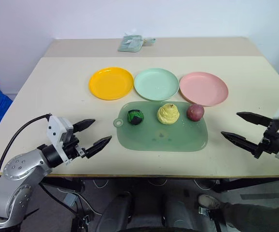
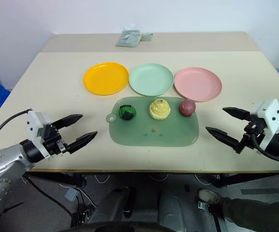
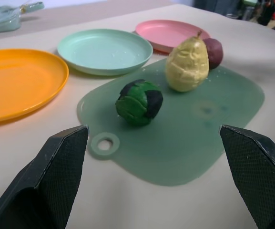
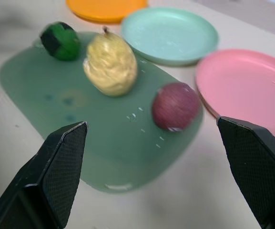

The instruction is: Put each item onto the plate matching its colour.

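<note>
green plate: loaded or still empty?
Empty. The mint green plate shows a bare surface, and the dark green item sits on the translucent green mat beside the yellow item.

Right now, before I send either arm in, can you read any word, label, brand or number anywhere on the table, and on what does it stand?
None readable. The plates, the three items on the green mat and the table are plain.
The folded pale green packet at the far edge may carry print, but it is too small to read.
</note>
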Tool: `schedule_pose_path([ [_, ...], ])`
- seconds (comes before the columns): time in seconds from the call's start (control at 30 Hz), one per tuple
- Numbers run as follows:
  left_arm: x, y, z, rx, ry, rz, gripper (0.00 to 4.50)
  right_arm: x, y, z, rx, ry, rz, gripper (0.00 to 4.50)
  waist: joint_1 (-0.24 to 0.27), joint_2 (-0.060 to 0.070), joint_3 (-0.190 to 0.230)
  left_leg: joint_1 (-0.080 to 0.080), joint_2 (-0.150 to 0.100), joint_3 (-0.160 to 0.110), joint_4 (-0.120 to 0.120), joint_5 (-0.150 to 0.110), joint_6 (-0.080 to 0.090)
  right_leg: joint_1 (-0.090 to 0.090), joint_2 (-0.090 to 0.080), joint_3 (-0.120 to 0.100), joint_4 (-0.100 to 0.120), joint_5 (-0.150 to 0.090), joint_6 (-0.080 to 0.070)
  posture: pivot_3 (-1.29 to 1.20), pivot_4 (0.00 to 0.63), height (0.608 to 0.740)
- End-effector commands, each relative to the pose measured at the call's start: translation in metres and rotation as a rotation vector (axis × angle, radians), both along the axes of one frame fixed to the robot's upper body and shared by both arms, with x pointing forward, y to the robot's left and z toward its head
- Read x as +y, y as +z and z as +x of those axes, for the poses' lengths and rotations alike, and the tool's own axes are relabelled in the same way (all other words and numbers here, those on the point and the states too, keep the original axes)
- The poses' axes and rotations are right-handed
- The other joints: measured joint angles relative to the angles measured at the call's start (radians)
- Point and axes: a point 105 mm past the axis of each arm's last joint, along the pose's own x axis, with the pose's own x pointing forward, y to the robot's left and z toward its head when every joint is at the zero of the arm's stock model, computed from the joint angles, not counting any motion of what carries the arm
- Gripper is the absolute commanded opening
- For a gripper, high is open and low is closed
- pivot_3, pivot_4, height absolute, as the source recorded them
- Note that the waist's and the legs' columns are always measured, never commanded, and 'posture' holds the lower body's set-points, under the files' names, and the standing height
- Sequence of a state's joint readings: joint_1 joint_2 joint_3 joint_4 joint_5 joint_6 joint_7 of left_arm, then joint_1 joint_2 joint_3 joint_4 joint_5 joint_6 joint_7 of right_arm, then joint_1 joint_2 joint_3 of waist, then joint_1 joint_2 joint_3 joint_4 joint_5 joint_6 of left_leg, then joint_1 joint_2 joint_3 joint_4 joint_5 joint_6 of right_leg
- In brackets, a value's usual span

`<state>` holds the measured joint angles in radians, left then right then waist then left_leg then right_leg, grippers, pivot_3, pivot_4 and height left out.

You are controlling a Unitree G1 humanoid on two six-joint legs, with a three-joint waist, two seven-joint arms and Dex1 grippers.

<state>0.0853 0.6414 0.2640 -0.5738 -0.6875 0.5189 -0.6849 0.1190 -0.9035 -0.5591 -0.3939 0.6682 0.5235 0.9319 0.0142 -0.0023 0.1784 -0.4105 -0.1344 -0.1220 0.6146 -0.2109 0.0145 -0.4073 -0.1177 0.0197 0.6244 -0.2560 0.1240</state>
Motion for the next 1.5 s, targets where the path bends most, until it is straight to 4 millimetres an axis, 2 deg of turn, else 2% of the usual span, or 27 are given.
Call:
schedule_pose_path([
  [0.03, -0.007, 0.006, 0.008, -0.003, -0.008, -0.024, 4.5, 0.025, 0.012, 0.004, -0.064, 0.084, 0.026, 4.44, 0.0, 0.0, 0.0, 0.0, 0.0, 0.0, 0.0, 0.0, 0.0, 0.0, 0.0, 0.0, 0.0, 0.0, 0.0, 0.0, 0.15, 0.74],
  [0.17, -0.017, 0.007, 0.026, -0.001, -0.001, -0.016, 4.5, 0.05, 0.013, 0.017, -0.094, 0.164, 0.027, 4.44, 0.0, 0.0, 0.0, 0.0, 0.0, 0.0, 0.0, 0.0, 0.0, 0.0, 0.0, 0.0, 0.0, 0.0, 0.0, 0.0, 0.15, 0.74],
  [0.4, -0.026, 0.007, 0.047, 0.028, -0.069, 0.056, 4.5, 0.071, 0.014, 0.025, -0.097, 0.259, 0.01, 4.44, 0.001, -0.001, 0.001, 0.0, 0.0, 0.0, 0.0, 0.0, 0.0, -0.001, 0.001, -0.001, 0.0, 0.001, 0.001, 0.0, 0.15, 0.74],
  [0.67, -0.028, 0.009, 0.074, 0.058, -0.196, 0.169, 4.5, 0.076, 0.014, 0.024, -0.105, 0.299, -0.013, 4.44, 0.0, -0.001, 0.001, 0.0, 0.0, 0.0, 0.0, 0.0, 0.0, -0.001, 0.001, -0.001, 0.001, 0.002, 0.003, 0.0, 0.15, 0.74],
  [0.9, -0.038, -0.011, 0.087, 0.106, -0.283, 0.227, 4.5, 0.083, 0.011, 0.024, -0.122, 0.316, -0.013, 4.44, -0.001, -0.001, 0.001, 0.0, 0.0, 0.0, 0.0, 0.001, 0.002, -0.002, 0.001, -0.001, 0.002, 0.003, 0.004, 0.0, 0.15, 0.74],
  [1.03, -0.051, -0.026, 0.097, 0.112, -0.344, 0.282, 4.5, 0.087, 0.012, 0.025, -0.142, 0.318, -0.007, 4.44, 0.0, -0.001, 0.001, 0.0, 0.0, 0.0, 0.0, 0.001, 0.002, -0.002, 0.001, -0.001, 0.002, 0.003, 0.004, 0.0, 0.15, 0.74],
  [1.47, -0.082, -0.037, 0.125, 0.065, -0.353, 0.33, 4.5, 0.093, 0.017, 0.023, -0.163, 0.294, -0.005, 4.44, -0.001, -0.002, 0.001, -0.001, -0.001, 0.0, 0.0, 0.001, 0.003, -0.002, 0.001, -0.001, 0.002, 0.004, 0.007, 0.0, 0.15, 0.74],
  [1.5, -0.084, -0.037, 0.126, 0.065, -0.357, 0.328, 4.25, 0.094, 0.017, 0.024, -0.164, 0.293, -0.004, 4.49, -0.001, -0.002, 0.001, -0.001, -0.001, 0.0, 0.0, 0.001, 0.003, -0.002, 0.001, -0.001, 0.002, 0.004, 0.007, 0.0, 0.15, 0.74],
])
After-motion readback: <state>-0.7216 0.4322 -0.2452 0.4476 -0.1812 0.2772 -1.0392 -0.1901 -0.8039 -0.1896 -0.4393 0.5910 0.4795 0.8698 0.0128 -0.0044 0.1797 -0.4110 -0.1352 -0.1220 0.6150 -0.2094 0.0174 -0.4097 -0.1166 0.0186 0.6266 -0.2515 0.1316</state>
